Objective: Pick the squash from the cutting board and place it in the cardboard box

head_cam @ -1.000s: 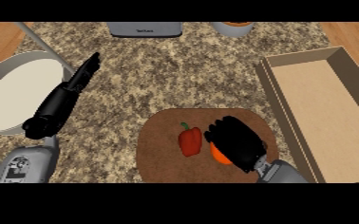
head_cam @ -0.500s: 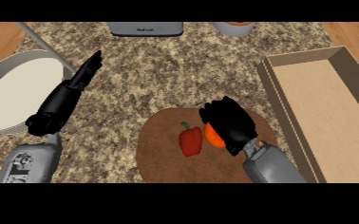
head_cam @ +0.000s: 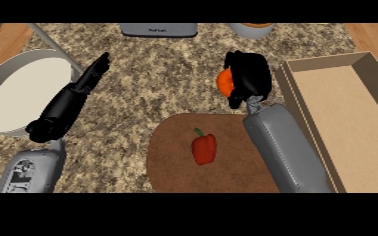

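Head view — my right hand (head_cam: 248, 77) is curled round the squash (head_cam: 224, 81), an orange body showing only at the hand's left edge; the rest is hidden by my fingers. Squash is off the cutting board (head_cam: 177, 155) and sits over the granite counter (head_cam: 170, 75), just past the board's far edge. Key relation: cardboard box (head_cam: 295, 87) lies directly to the right of hand + squash, its near wall close beside my knuckles, open side up. Judged next move: carry rightward over that wall, then lower — wall looks like the one thing to clear. Squash's long axis can't be told under the grip. Left hand (head_cam: 74, 100) rests w/ fingers straight near the white bowl (head_cam: 22, 95), well apart from the box. Red pepper (head_cam: 204, 148) lies on the board.
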